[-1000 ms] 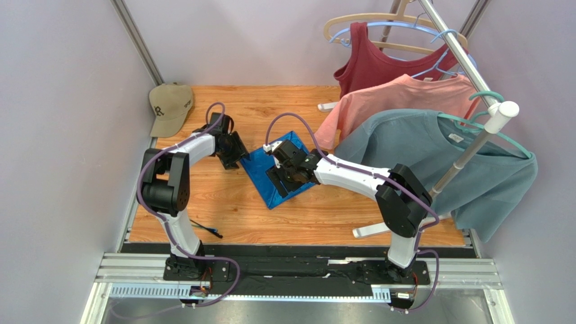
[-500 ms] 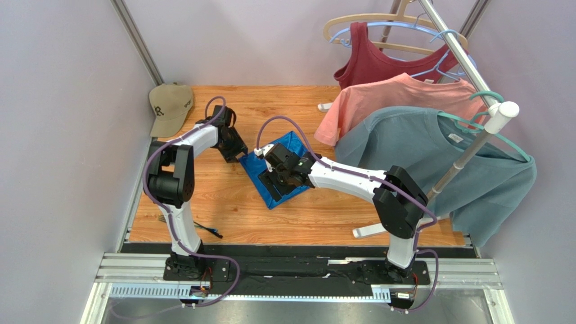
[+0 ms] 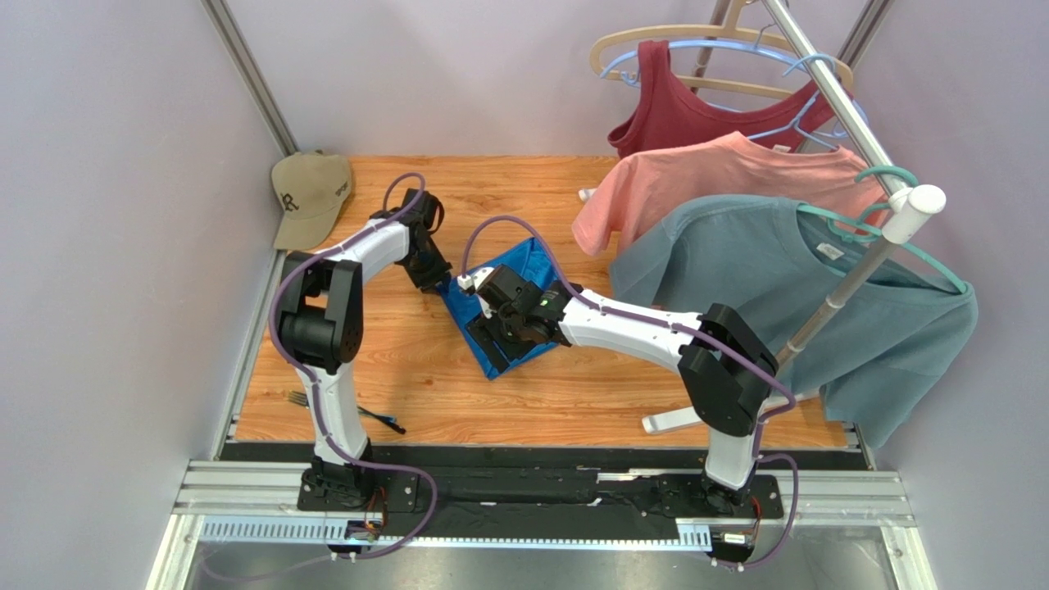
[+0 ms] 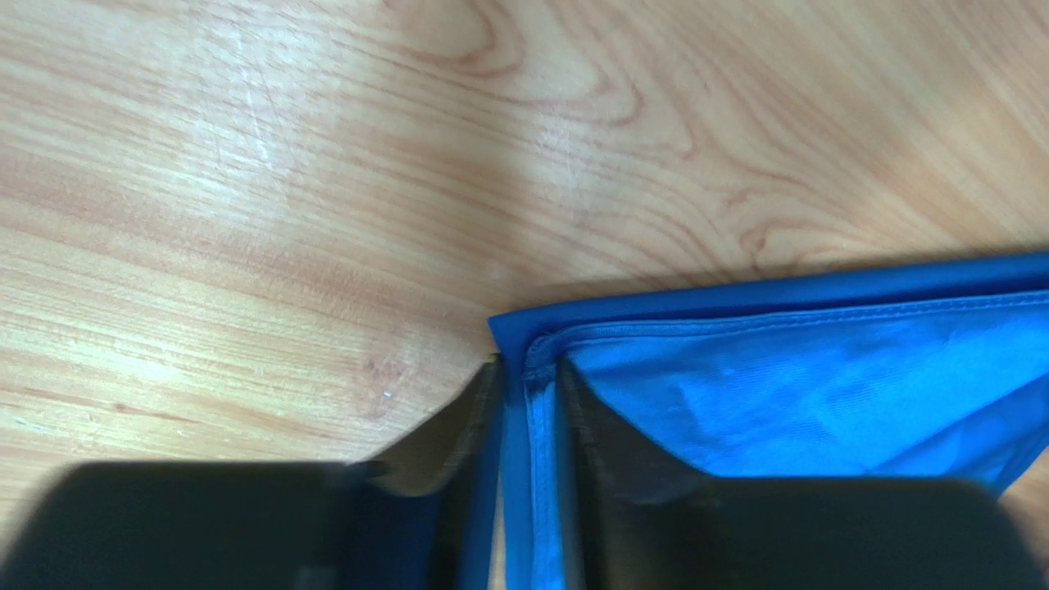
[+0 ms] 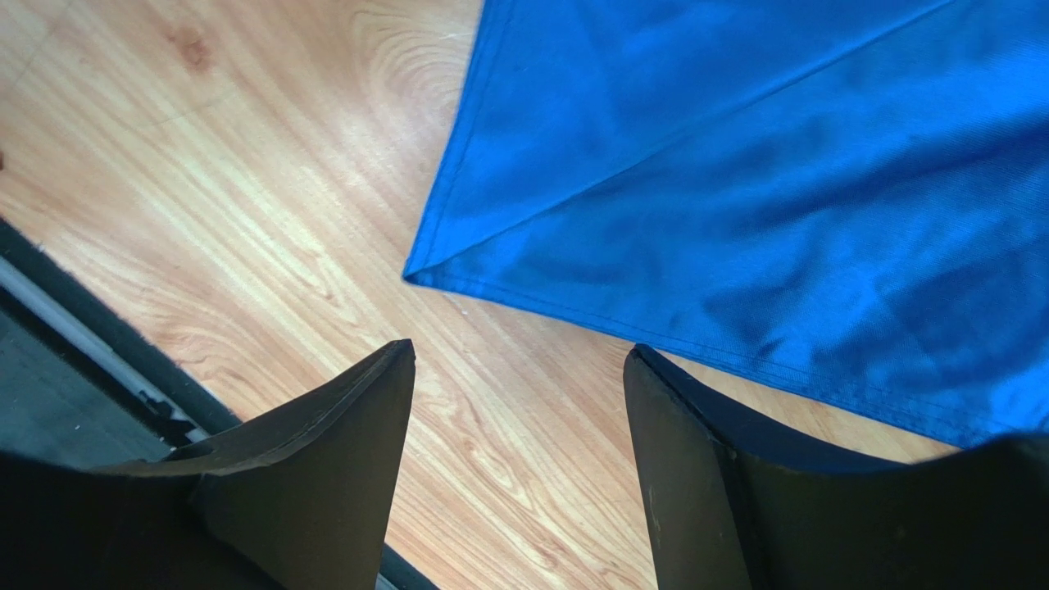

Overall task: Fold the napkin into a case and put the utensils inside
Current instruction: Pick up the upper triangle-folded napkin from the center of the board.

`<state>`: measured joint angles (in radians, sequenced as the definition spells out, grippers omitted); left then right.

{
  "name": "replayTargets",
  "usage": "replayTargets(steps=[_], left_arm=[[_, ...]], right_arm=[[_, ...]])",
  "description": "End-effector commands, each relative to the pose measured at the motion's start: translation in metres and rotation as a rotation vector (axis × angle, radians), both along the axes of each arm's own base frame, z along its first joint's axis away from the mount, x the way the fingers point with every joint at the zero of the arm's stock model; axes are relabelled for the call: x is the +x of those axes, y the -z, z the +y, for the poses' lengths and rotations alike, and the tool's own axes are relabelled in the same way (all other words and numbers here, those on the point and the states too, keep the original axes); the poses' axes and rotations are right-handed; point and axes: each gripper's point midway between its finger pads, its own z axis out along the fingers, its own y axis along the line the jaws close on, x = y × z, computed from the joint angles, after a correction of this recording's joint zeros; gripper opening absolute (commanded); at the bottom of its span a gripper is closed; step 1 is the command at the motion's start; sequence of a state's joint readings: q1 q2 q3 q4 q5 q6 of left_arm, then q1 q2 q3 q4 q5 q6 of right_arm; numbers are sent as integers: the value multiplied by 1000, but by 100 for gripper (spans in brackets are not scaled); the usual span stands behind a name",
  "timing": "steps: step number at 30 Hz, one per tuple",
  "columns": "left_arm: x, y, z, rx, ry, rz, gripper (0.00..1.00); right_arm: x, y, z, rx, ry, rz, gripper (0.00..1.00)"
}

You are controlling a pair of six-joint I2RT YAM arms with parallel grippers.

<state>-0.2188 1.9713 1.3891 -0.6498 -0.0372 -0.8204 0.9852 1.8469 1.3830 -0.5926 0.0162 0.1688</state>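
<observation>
The royal-blue napkin (image 3: 490, 350) lies partly folded on the wooden table, mid-left. My left gripper (image 3: 440, 280) is at its left corner. In the left wrist view the napkin (image 4: 800, 369) has its hemmed corner edge pinched between the fingers of the left gripper (image 4: 530, 375). My right gripper (image 3: 499, 330) hovers open over the cloth. In the right wrist view the right gripper (image 5: 517, 357) has bare wood between its fingers, with a corner of the napkin (image 5: 763, 184) just beyond them. The utensils (image 3: 379, 419), thin dark sticks, lie near the table's front left edge.
A tan cap (image 3: 308, 194) sits at the far left corner. A clothes rack on the right carries a red tank top (image 3: 690, 111), a salmon T-shirt (image 3: 727, 184) and a teal-grey T-shirt (image 3: 800, 295). The rack's white foot (image 3: 675, 420) rests near the front edge.
My left gripper has stayed at the napkin's left corner and closed on it. The right gripper has shifted slightly left over the cloth, still open.
</observation>
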Motion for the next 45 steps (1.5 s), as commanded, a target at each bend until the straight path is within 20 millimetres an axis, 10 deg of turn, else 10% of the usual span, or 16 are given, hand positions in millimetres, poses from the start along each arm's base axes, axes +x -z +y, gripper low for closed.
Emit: replayTargets(steps=[1, 6, 16, 35, 40, 45], left_arm=[[10, -7, 6, 52, 24, -24, 22], [7, -8, 3, 29, 59, -48, 1], [9, -11, 0, 17, 115, -102, 0], [5, -13, 0, -16, 66, -130, 0], [-1, -22, 10, -36, 22, -156, 0], [-17, -40, 28, -74, -43, -177, 0]], right_arm=[[-6, -5, 28, 61, -82, 4, 68], [-11, 3, 43, 60, -108, 25, 68], [-11, 18, 59, 8, -96, 9, 67], [-18, 67, 49, -105, -46, 27, 25], [-29, 51, 68, -80, -78, 7, 0], [-50, 12, 92, 16, -128, 33, 0]])
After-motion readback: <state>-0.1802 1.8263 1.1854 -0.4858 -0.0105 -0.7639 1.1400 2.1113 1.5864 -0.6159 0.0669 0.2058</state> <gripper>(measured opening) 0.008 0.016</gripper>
